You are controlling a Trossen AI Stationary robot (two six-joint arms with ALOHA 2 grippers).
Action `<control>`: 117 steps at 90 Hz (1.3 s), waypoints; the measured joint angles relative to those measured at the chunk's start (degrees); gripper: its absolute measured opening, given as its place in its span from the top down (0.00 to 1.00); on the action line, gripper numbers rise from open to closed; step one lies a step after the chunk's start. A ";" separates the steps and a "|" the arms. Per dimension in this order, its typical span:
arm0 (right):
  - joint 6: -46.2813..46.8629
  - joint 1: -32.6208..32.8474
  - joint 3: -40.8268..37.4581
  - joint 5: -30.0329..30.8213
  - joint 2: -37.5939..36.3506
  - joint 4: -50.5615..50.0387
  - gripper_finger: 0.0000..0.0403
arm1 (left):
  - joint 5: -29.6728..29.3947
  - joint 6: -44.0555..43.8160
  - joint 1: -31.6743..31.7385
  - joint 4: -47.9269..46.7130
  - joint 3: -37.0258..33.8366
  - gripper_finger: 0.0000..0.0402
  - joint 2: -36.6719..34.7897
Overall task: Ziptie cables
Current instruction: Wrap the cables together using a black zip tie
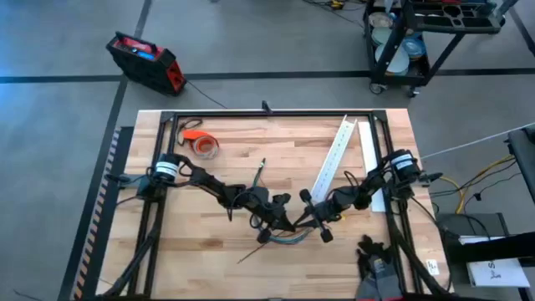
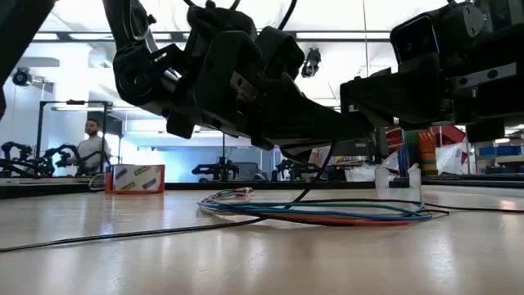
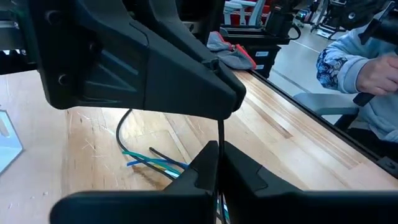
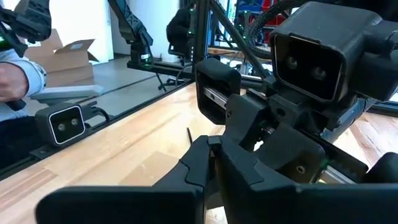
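Cables [image 2: 315, 211] lie flat on the tabletop [image 1: 209, 242] near its middle. Left end effector [image 3: 217, 149] is closed on the ziptie [image 3: 220, 134], held upright above them. Right end effector [image 4: 211, 158] meets it, apparently pinched narrow, possibly on the same strip.

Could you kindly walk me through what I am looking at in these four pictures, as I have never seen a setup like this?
These show one moment from four cameras. A two-armed robot works at a pale wooden table.

The overhead picture shows both dark arms reaching to the middle. The left gripper and right gripper meet over a loose bundle of thin green, blue and dark cables.

The level picture looks across the tabletop; the same cables lie looped under the grippers.

The other two pictures come from cameras on each wrist. In the left one, the fingers are shut on a very thin dark ziptie strip. The right wrist picture shows its own fingers pressed together.

Also on the table: an orange tape roll and a long white slotted channel.
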 joint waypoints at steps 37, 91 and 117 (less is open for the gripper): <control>1.53 -0.01 -0.04 0.02 0.00 -0.02 0.99 | -0.02 -0.39 0.05 -0.56 0.00 1.00 0.00; 2.97 -0.16 -0.44 0.52 -0.86 -0.11 1.00 | -0.11 -3.22 0.22 -14.47 0.00 0.68 -5.55; 2.97 -1.82 -2.16 0.59 -6.97 -7.18 1.00 | -1.15 -6.48 -1.25 -43.04 -0.04 0.59 -16.27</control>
